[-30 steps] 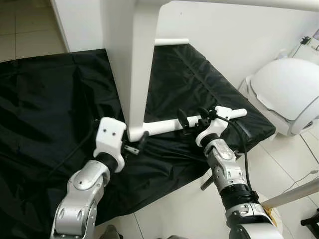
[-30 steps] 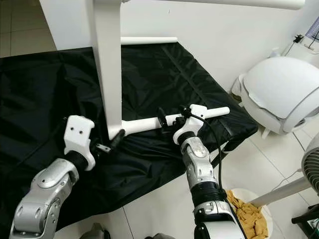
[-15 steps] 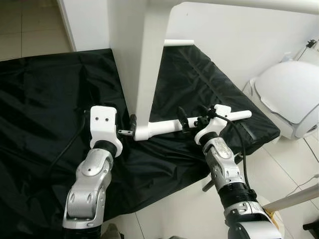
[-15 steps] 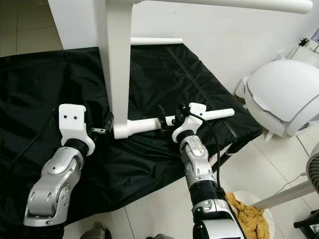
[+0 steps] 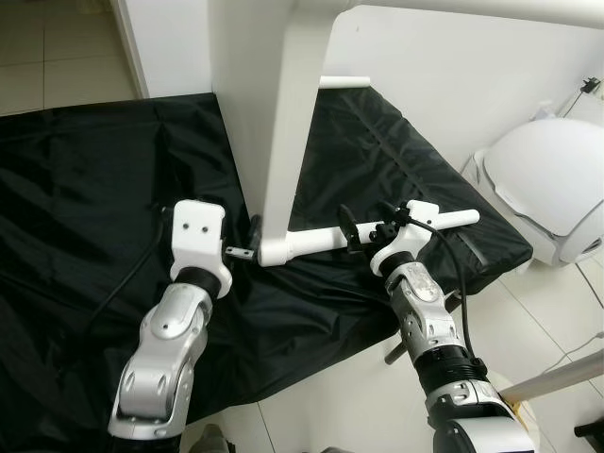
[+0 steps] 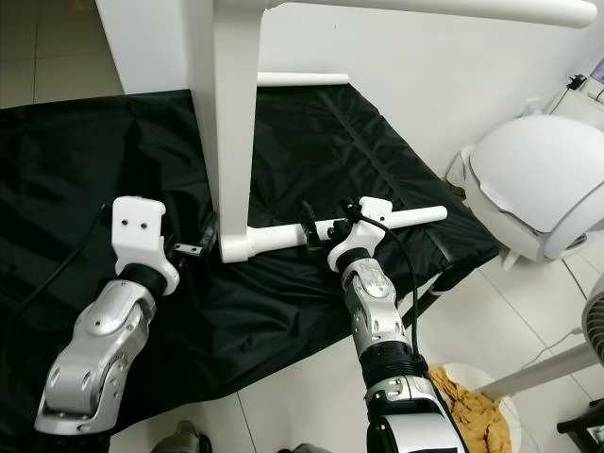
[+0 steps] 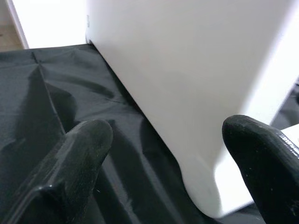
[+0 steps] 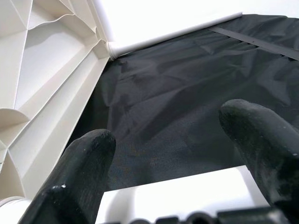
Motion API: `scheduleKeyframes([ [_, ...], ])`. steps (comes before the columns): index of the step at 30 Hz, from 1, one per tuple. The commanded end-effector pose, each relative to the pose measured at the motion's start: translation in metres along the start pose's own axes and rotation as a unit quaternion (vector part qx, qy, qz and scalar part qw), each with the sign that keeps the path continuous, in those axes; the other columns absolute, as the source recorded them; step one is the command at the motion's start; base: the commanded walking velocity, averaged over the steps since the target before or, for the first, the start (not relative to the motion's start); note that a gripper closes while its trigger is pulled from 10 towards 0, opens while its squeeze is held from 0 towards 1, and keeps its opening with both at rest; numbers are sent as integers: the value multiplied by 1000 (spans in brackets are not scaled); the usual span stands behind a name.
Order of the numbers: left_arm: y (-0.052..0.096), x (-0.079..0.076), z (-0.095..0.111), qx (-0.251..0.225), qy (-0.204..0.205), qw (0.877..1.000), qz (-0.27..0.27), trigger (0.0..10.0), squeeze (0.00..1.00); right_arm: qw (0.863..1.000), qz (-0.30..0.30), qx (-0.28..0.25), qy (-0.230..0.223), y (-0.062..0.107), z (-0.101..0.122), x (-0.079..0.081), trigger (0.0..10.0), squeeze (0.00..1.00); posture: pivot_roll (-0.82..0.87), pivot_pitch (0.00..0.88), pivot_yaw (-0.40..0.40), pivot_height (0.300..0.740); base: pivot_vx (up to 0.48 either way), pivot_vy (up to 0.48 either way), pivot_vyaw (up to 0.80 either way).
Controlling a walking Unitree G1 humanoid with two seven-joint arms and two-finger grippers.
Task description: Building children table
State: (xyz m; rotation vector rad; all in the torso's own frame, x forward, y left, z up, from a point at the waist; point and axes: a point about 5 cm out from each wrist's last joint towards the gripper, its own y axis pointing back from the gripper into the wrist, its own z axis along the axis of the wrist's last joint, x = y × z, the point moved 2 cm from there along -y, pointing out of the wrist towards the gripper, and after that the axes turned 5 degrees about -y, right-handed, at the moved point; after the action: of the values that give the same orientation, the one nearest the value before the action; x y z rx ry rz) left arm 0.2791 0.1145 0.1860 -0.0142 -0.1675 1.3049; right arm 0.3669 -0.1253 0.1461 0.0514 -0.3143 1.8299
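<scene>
- As seen from the left eye view: round white leg (image 5: 311, 242) lying on the black cloth (image 5: 94, 170), long axis running left to right, left end meeting the lower corner of the upright tabletop (image 5: 293, 142). Right gripper (image 5: 366, 226) astride its middle, left gripper (image 5: 247, 247) just left of the joint and nearer to it.
- In the right eye view: same layout; smooth matt white plastic, probably light.
- In the left wrist view: fingers (image 7: 84, 144) spread and released, corner of the upright tabletop between them, contact not clear.
- In the right wrist view: fingers (image 8: 84, 158) spread wide, clenching nothing; round leg low between them, ribbed tabletop underside (image 8: 42, 70) on the left.
</scene>
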Motion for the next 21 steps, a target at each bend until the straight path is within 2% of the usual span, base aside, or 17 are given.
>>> scheduleKeyframes([
  [1,6,-19,8,-29,2,994,-106,10000,0,1000,-5,0,8,-1,1,-3,10000,0,48,64,-95,740,0,0,0],
  [7,11,-31,13,-48,14,988,-148,10000,0,1000,-2,2,8,-2,0,-1,10000,0,59,65,-102,740,0,0,0],
  [13,7,-39,11,-55,3,986,-157,10000,0,1000,-6,11,14,-4,-2,-2,10000,0,53,60,-107,740,0,0,0],
  [21,15,-40,11,-56,-5,981,-184,10000,0,1000,-10,15,24,-3,-2,-7,10000,0,45,53,-104,740,0,0,0],
])
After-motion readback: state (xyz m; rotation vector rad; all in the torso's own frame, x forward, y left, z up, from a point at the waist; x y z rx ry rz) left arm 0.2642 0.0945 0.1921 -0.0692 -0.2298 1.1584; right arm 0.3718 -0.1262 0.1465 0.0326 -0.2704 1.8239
